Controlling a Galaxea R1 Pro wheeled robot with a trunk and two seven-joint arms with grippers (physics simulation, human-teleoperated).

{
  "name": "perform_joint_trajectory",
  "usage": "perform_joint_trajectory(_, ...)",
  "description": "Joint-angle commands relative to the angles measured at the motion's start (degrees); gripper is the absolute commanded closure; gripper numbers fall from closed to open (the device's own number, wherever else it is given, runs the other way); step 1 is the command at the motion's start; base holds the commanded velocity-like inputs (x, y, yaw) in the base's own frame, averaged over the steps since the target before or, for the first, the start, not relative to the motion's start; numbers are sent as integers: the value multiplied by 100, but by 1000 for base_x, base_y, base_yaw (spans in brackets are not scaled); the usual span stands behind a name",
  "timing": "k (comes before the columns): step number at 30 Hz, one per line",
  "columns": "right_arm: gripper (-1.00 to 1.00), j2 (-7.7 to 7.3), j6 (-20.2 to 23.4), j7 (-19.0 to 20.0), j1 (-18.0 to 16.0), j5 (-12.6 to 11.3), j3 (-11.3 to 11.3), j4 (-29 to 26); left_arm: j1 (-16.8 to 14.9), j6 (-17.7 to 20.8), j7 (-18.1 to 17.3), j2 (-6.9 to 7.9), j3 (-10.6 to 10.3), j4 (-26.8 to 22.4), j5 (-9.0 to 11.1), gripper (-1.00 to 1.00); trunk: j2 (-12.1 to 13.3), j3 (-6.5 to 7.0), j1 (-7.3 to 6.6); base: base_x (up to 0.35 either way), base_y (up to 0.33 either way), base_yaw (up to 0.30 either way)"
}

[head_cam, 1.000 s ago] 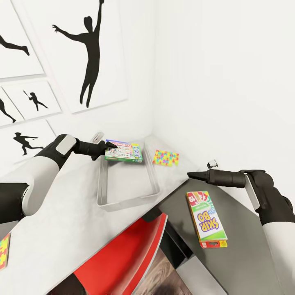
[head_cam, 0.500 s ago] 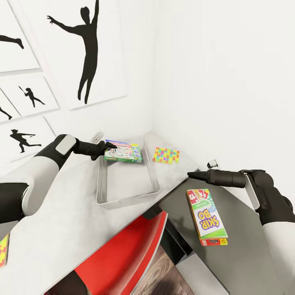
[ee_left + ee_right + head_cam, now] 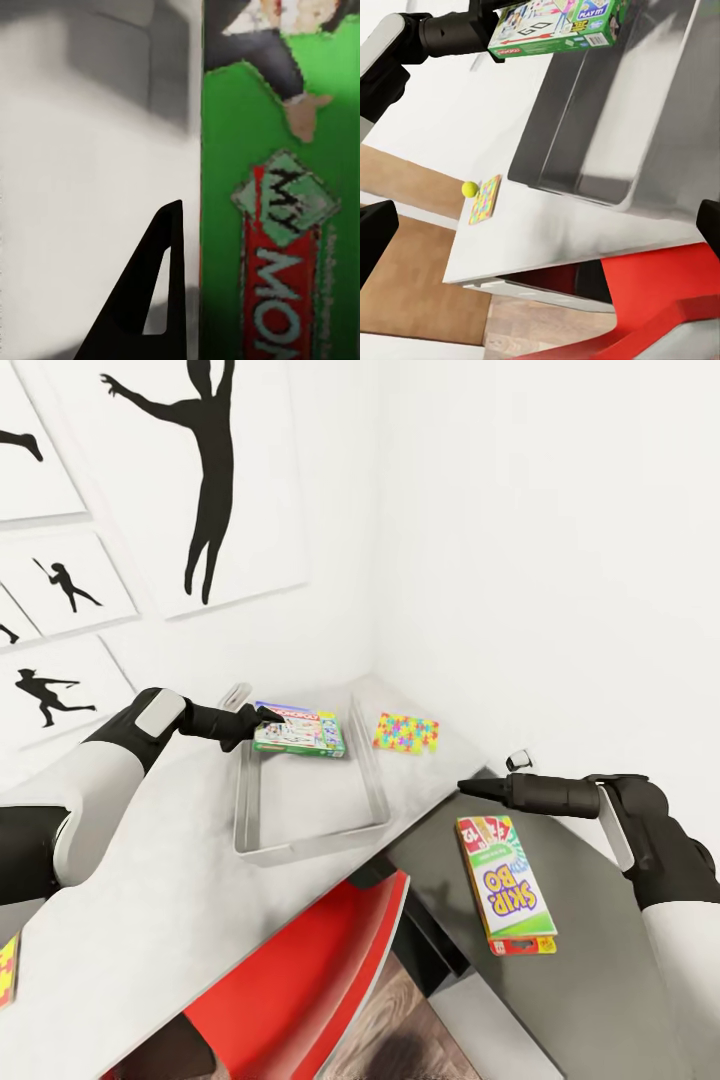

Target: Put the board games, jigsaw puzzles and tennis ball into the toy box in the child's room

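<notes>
Left pincer (image 3: pixel 262 718): clamped on one short end of the green Monopoly box (image 3: pixel 298 731), holding it level over the far end of the toy box (image 3: pixel 245 822). I'd say gripping the end keeps the pincer clear of the bin's low walls at release.

Monopoly box, heading: its long axis runs across the bin's width, at right angles to the bin's long axis; printed face up, free end toward the right rim. In the left wrist view its green lid sits hard against one dark finger (image 3: pixel 154 292).

Toy box: on the pale desk (image 3: pixel 150 920), near the wall corner, bare inside.

Right pincer (image 3: pixel 468 787): carries nothing, poised over the lower dark cabinet (image 3: pixel 600 980), tip aimed at the desk; from here its fingers look pressed to a narrow point. Likely waiting its turn.

SKIP-BO box (image 3: pixel 505 883): flat on the cabinet below the right pincer, long axis running toward the robot, a red-edged box (image 3: pixel 525 947) peeking from under its near end.

Jigsaw puzzle (image 3: pixel 405 732): flat on the desk just beyond the bin, by the wall.

Second jigsaw puzzle (image 3: pixel 484 199): at the desk's other end, the tennis ball (image 3: pixel 470 189) beside it.

Red chair (image 3: pixel 300 980): tucked under the desk edge.
</notes>
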Motion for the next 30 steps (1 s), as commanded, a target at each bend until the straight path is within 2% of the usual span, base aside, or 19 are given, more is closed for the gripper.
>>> perform_joint_trajectory(1, -100, -1, 39, 9, -4, -10, 0, 0, -5, -1, -36, 6, -48, -2, -30, 100, -11, -19, 3, 0, 0, 0)
perform_joint_trajectory(21, -100, -20, 39, 14, 1, -10, 7, -41, -17, -2, -31, -7, -45, -7, 7, 100, -11, -189, 3, 0, 0, 0)
perform_joint_trajectory(30, -100, -147, 39, 29, 32, -10, 34, -114, -107, 4, -33, -6, -45, -14, 12, 100, -11, -205, 3, 0, 0, 0)
